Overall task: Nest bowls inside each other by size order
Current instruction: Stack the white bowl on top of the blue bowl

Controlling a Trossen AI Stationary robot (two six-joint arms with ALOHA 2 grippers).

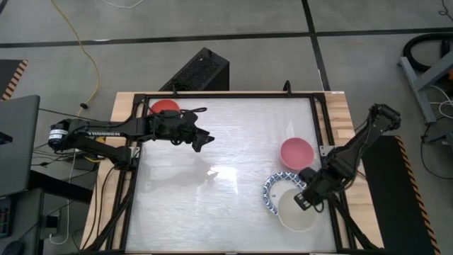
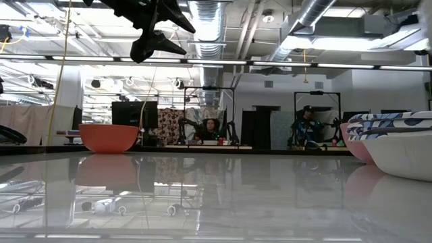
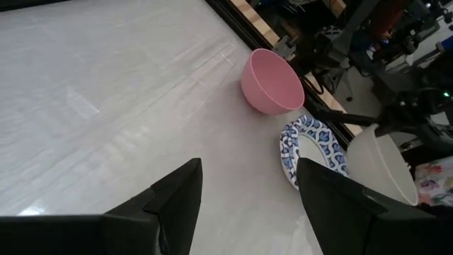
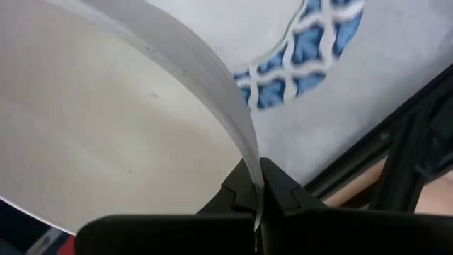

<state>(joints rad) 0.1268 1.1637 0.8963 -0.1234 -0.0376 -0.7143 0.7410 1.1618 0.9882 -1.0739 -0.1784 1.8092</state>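
— Cream-white bowl (image 4: 106, 127) fills about the left half of the right wrist view. See the right gripper (image 4: 260, 185)? Both fingers are pressed onto that bowl's thin rim, one on each side of the wall.

— Got it. Start at the left for me, though. Any writing?

— One word, white on the left arm's dark forearm (image 1: 99, 132): "TROSSEN", as far as I can read it. Nothing else is legible.

— And that arm's pose?

— It reaches in from the left side, stretched low and nearly straight across the table's (image 1: 212, 205) far left corner. The left gripper (image 1: 200, 141) hangs in the air above the glossy top, fingers partly open, nothing between them. Just behind its wrist sits the red bowl (image 1: 165, 107), upright at the far left corner.

— Moving right?

— Middle of the table is bare white surface. Then the pink bowl (image 1: 296, 151), upright, near the right edge. Just in front of it lies a blue-patterned bowl (image 1: 272, 190); whether more are stacked in it I can't tell.

— And the right arm?

— It comes in from the right side, elbow bent high, forearm (image 1: 347, 157) angling down toward the near right corner. The cream-white bowl it pinches overlaps the patterned one's near side, and from the left wrist view it looks tipped and lifted.
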